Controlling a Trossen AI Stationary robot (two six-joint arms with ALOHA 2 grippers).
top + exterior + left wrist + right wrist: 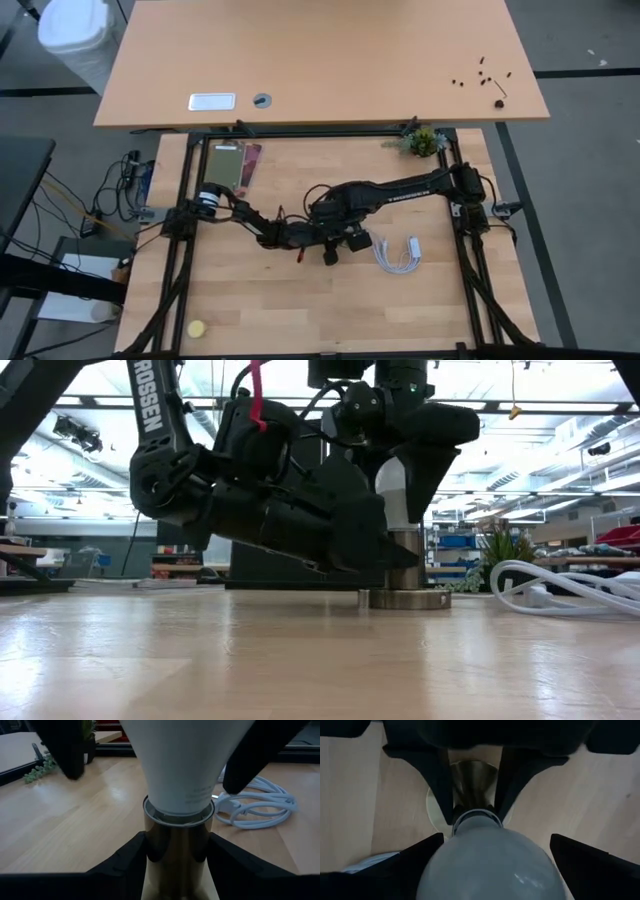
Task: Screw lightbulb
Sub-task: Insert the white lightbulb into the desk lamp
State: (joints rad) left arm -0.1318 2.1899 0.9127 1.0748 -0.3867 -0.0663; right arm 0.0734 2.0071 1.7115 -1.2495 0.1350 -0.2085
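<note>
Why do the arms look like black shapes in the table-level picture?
Low view: bright ceiling lights and windows behind leave the arms in silhouette. Right wrist view: the lightbulb is so close it blurs to grey. Left wrist view: the socket looks dark, lit from behind.

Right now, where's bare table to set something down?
Free: the wide front strip between the yellow ball and the white cable, and the right-rear patch behind that cable. Crowded: centre, where left gripper and right gripper meet at the lightbulb.
</note>
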